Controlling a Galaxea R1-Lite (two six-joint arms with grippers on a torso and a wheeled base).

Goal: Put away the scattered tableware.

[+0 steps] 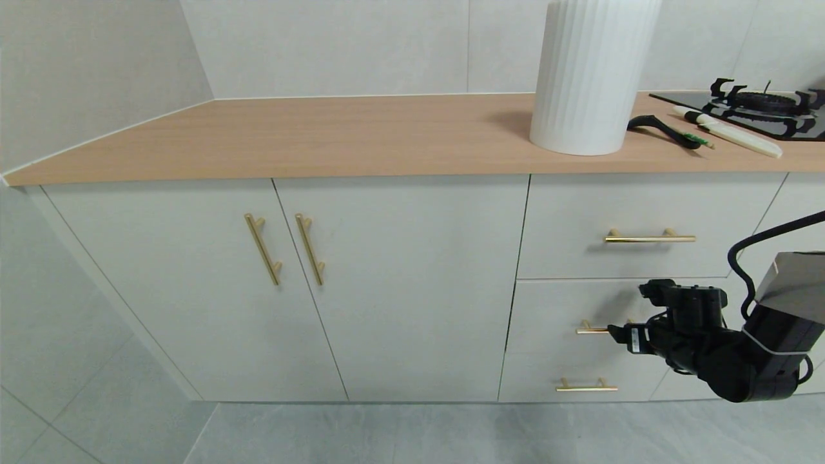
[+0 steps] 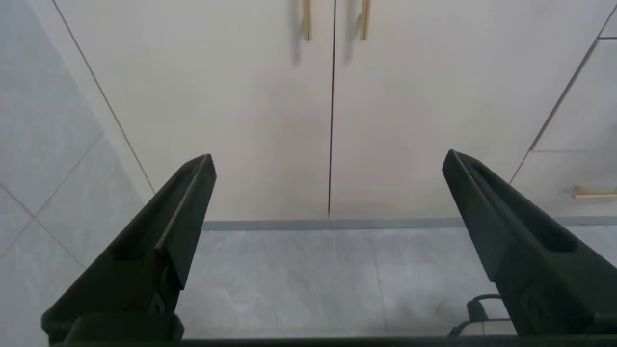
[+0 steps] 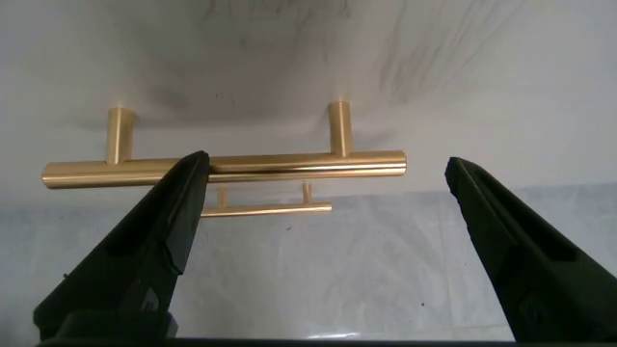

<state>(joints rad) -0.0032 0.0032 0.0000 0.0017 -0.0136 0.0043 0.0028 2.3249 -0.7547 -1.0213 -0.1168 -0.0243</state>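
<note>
On the wooden countertop lie a black-handled utensil, a small green-tipped piece and a long white utensil, just right of a tall white ribbed container. My right gripper is low in front of the drawer stack, open, close to the middle drawer's gold handle. In the right wrist view that handle runs across just ahead of the open gripper, apart from both fingers. My left gripper is open and holds nothing, facing the cabinet doors and floor.
A black hob with a burner grate sits at the counter's far right. Two cabinet doors with gold handles are to the left of three drawers; the top drawer handle and bottom drawer handle are visible. Grey tiled floor lies below.
</note>
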